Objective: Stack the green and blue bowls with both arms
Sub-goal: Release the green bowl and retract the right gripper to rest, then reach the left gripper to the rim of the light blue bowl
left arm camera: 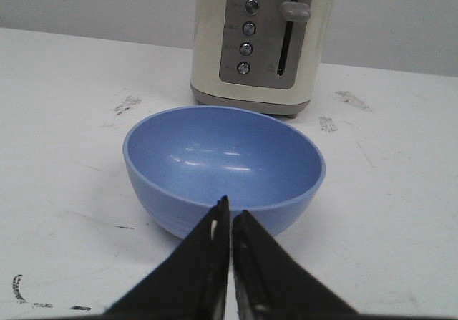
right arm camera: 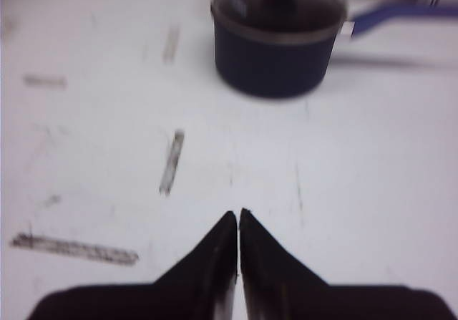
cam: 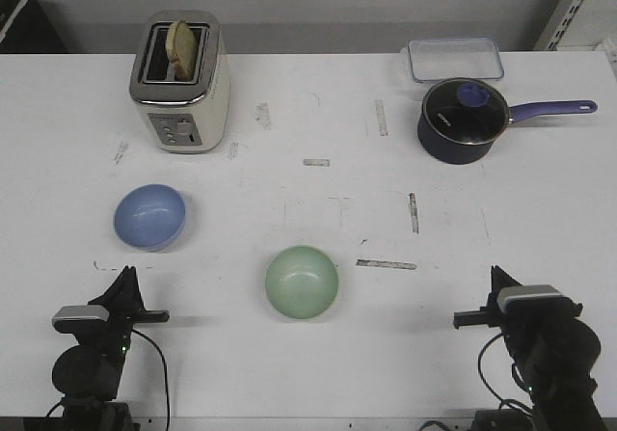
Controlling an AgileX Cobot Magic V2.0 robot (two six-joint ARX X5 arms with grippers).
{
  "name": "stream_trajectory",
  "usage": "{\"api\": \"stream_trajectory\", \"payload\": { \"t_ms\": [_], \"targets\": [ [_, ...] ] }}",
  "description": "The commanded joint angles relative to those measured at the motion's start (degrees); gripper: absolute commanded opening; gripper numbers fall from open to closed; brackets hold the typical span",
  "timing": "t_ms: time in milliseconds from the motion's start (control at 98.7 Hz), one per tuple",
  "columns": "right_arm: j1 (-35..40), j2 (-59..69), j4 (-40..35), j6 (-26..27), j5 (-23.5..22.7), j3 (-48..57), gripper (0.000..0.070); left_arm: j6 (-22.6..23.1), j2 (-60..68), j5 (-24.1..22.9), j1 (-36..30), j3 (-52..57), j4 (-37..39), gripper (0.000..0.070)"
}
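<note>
1. We saw the blue bowl (cam: 149, 216) upright on the white table (cam: 318, 354), mouth up, in the left half in front of the cream toaster (cam: 180, 82). Being round, it had no long axis to report.
2. The green bowl (cam: 302, 281) also sat mouth up, near the table's middle and closer to the robot, well apart from the blue one.
3. The left gripper (cam: 126, 279) was at the near left edge, just short of the blue bowl; the right gripper (cam: 496, 278) was at the near right edge, away from both bowls.
4. In the left wrist view, the left gripper (left arm camera: 230, 216) had its fingers pressed together, tips aimed at the blue bowl's (left arm camera: 223, 166) near wall; whether they touched it we could not tell. This view also showed the toaster's (left arm camera: 265, 41) buttons and lever.
5. The blurred right wrist view showed the right gripper (right arm camera: 237, 216) with fingers pressed together over bare table, pointing toward the navy saucepan (right arm camera: 278, 44).
6. Only the front view showed the toast slice (cam: 183, 47), the clear container (cam: 454, 60) and the green bowl.
</note>
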Motion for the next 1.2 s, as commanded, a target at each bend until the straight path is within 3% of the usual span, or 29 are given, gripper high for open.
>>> {"api": "stream_trajectory", "payload": {
  "t_ms": [0, 213, 284, 446, 537, 719, 801, 861, 1023, 1186],
  "targets": [
    [0.1, -2.1, 1.0, -0.3, 0.0, -0.2, 0.0000, -4.8, -0.1, 0.1, 0.0, 0.1, 1.3, 0.0001],
    [0.1, -5.0, 1.0, -0.3, 0.0, -0.3, 0.0000, -3.0, 0.7, 0.0, 0.0, 8.2, 9.9, 0.0001],
    [0.1, -4.9, 1.0, -0.3, 0.0, -0.3, 0.0000, 1.1, 3.1, -0.2, 0.0, 13.8, 10.1, 0.0001],
    [0.1, -4.5, 0.9, -0.3, 0.0, -0.5, 0.0000, 16.0, 14.7, -1.7, 0.1, 28.2, 6.0, 0.0001],
    [0.3, -4.5, 1.0, -0.3, 0.0, -0.7, 0.0000, 18.8, 22.6, -5.2, 0.2, 35.8, 4.5, 0.0001],
    [1.1, -4.5, 1.0, -0.3, 0.0, -0.7, 0.0000, 19.0, 37.3, -7.6, 3.9, 49.1, 0.7, 0.0007],
    [1.4, -4.5, 1.0, -0.3, 0.0, -0.7, 0.0000, 18.4, 43.5, -7.1, 7.3, 54.0, -2.5, 0.0054],
    [1.5, -4.5, 1.0, -0.3, 0.0, -0.7, 0.0000, 16.9, 47.7, -4.5, 10.0, 57.2, -6.0, 0.0088],
    [1.5, -4.5, 1.0, -0.3, 0.0, -0.7, 0.0000, 11.5, 56.5, 5.6, 16.6, 61.2, -14.2, 0.0100],
    [1.8, -4.5, 1.0, -0.3, 0.0, -0.7, 0.0000, 10.4, 63.1, 10.4, 19.0, 61.2, -21.9, 0.0317]
  ]
}}
